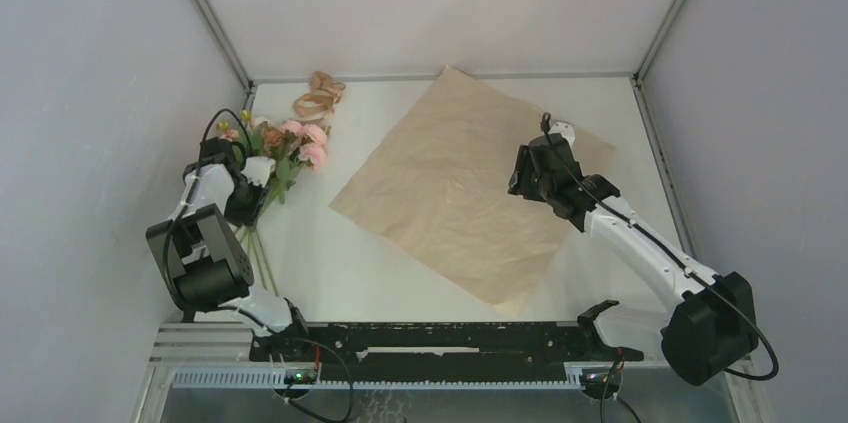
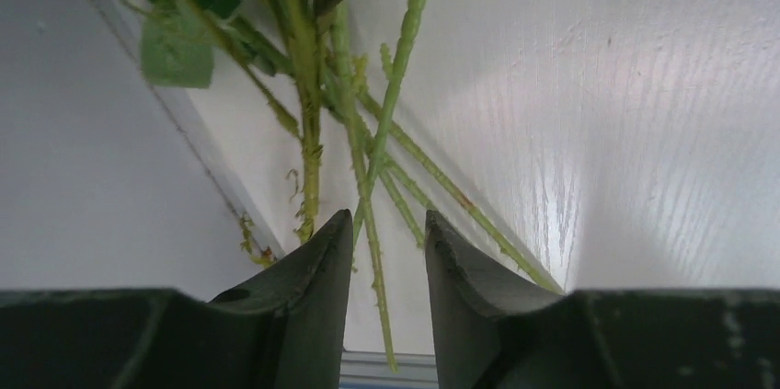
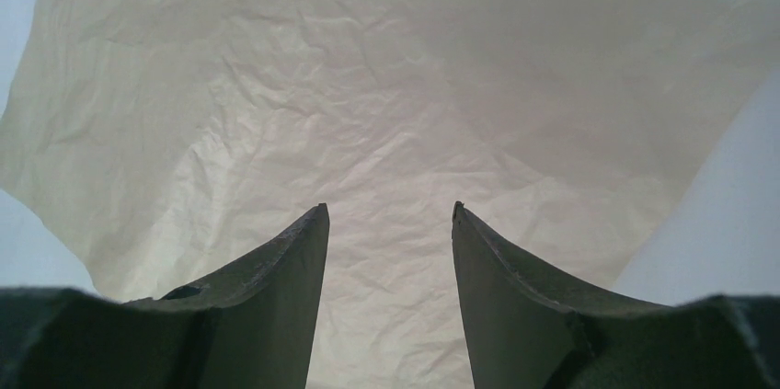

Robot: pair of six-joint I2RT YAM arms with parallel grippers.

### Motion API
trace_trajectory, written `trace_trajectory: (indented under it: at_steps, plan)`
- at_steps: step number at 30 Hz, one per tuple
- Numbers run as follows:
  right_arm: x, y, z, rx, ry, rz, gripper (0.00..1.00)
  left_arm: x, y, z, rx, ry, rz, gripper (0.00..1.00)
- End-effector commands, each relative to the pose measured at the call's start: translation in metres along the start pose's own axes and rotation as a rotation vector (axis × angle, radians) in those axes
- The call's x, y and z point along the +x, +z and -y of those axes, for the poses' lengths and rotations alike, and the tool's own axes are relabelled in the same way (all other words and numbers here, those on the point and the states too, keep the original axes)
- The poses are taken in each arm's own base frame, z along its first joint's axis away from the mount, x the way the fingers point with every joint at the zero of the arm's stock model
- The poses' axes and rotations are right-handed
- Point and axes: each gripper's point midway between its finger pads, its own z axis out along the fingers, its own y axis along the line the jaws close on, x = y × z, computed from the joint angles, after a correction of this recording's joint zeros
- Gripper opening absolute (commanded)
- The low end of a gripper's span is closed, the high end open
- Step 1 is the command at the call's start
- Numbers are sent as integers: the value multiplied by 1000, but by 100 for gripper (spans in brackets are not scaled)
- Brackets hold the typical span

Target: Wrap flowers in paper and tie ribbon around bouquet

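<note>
the flowers (image 1: 292, 143) lay at the upper left of the top view, blooms toward the ribbon (image 1: 320, 95) curled by the back wall (image 1: 440, 3), with the stems trailing toward the lower left. the paper (image 1: 455, 193) was spread flat like a diamond across the middle and right, apart from the flowers. the step in hand looked like picking up the bunch. the left gripper (image 2: 388, 256) sat low over the stems (image 2: 308, 131), its fingers parted with one thin stem running through the gap (nothing clamped that i could see). the right gripper (image 3: 388, 251) hung over the right part of the paper, fingers apart and empty. next, the left fingers would need to close on several stems together, then carry the bunch onto the sheet.
</note>
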Motion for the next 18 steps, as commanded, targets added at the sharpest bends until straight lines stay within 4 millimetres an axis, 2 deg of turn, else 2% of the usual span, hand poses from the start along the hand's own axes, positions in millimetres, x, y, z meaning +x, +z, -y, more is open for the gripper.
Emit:
trace_trajectory:
  at_steps: [1,4,7,13,18]
  plan:
    - [-29,-13,-6,20,12,96,61,10,26,-4,-6,12,-40,36]
    - [-29,-12,-10,8,13,97,61,8,26,-10,-30,0,-44,27]
    - [-30,-10,-12,3,13,99,61,9,25,-12,-50,-3,-38,27]
    - [-31,-12,-9,16,7,106,61,27,31,-11,-67,-16,-85,27]
    - [-31,-11,-8,21,-4,103,61,29,10,-6,-70,-27,-35,29]
